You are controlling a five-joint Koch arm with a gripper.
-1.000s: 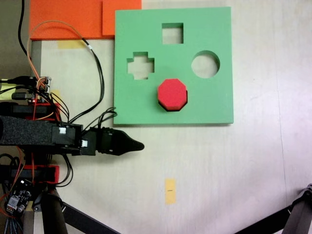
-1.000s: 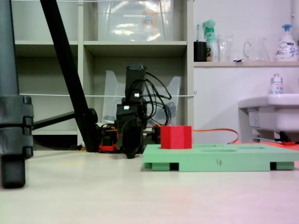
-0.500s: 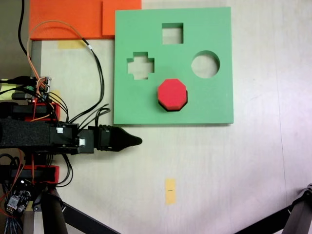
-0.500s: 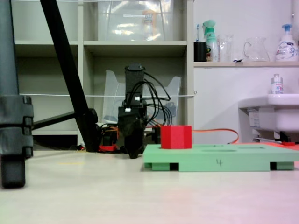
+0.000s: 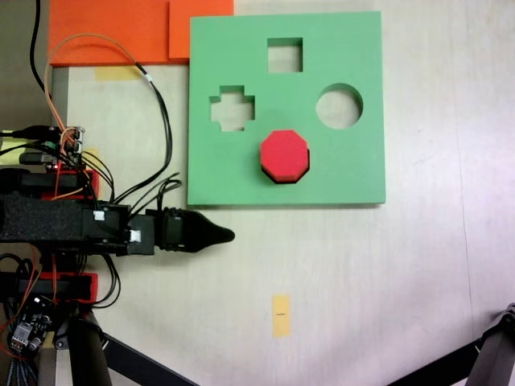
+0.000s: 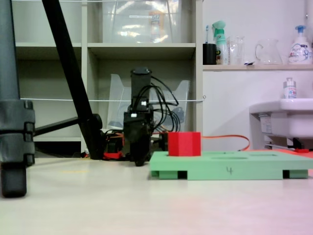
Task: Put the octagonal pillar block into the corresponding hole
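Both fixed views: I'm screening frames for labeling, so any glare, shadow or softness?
In a fixed view from above, even light, with a dark shadow beside the red block. In a fixed view from table level, the table foreground is soft and the shelf bin glares.

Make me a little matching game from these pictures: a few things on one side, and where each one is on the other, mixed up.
Things:
1. red block
2. gripper
3. yellow tape strip
4. square hole

Places, in the top-down fixed view:
A. on the bare table, below the green board
B. near the board's top edge
C. sitting in the board's eight-sided hole
D. just off the board's lower left corner

Pairs: 1-C, 2-D, 3-A, 4-B
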